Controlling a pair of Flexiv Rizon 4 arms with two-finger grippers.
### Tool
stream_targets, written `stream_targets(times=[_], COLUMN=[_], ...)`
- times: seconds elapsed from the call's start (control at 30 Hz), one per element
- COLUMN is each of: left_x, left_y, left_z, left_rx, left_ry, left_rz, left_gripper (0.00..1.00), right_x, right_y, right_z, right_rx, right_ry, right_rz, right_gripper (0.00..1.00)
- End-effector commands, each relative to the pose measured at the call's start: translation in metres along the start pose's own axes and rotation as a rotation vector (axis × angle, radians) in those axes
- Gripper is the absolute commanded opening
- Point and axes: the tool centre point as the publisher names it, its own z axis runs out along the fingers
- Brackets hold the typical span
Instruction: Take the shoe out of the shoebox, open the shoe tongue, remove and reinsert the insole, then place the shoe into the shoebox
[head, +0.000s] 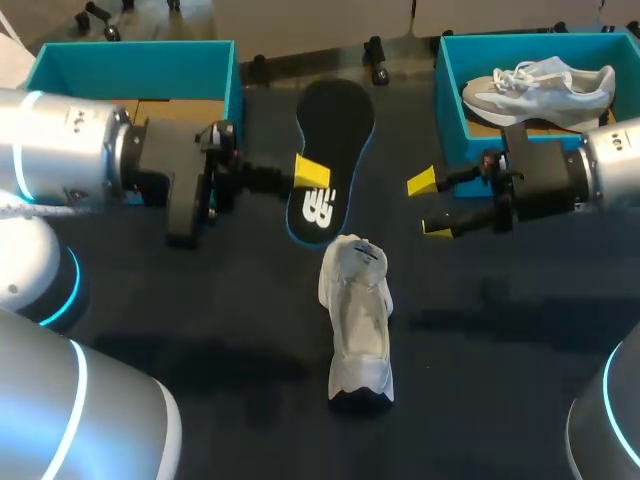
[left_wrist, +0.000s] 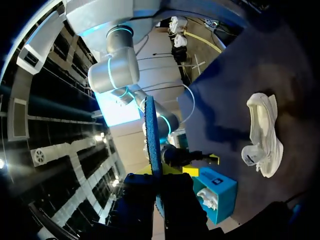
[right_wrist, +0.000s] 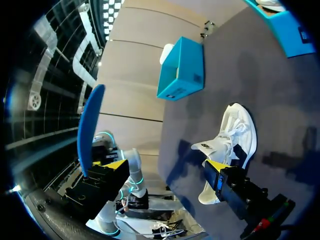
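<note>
Found shoe (head: 357, 320) mid-surface (head: 200, 330), outside left box (head: 235, 90) and right box (head: 450, 90). Logged insole (head: 330, 140) pinched by one edge in left tool (head: 315, 175), clamped tight on it, just beyond shoe. Logged right tool (head: 428, 205) spread wide, holding nothing, beside insole. Liable to slip or twist in so thin a pinch; could snag on tongue if fed in skewed. Ample bare surface round shoe; tighter between box walls.

Head view, top centre: insole (head: 335, 125) hides one fingertip of L gripper (head: 311, 174). Upper right: shoebox (head: 449, 100) cut by frame edge, second shoe (head: 545, 85) sole partly behind box wall & R arm (head: 610, 165).
</note>
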Motion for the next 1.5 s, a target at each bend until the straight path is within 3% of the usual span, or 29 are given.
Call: stream_targets(times=[0.03,0.37,0.87,1.2,1.5], left_x=[0.034,0.072,0.072,0.102,0.113], left_y=[-0.005,-0.014,-0.014,-0.003,0.01], left_z=[0.003,0.006,0.006,0.032,0.041], left_rx=[-0.025,-0.07,-0.07,-0.082,-0.103], left_ry=[-0.052,-0.063,-0.063,-0.066,-0.066], left_rz=[0.041,0.141,0.141,0.062,0.082], left_gripper=[0.0,0.0,0.0,0.0,0.0], right_x=[0.0,0.0,0.0,0.0,0.005], right_y=[0.0,0.0,0.0,0.0,0.004], right_z=[0.001,0.001,0.001,0.001,0.009], right_rx=[-0.001,-0.001,-0.001,-0.001,0.014], right_ry=[-0.001,-0.001,-0.001,-0.001,0.005], right_rz=[0.0,0.0,0.0,0.0,-0.016], right_gripper=[1.0,1.0,1.0,1.0,1.0])
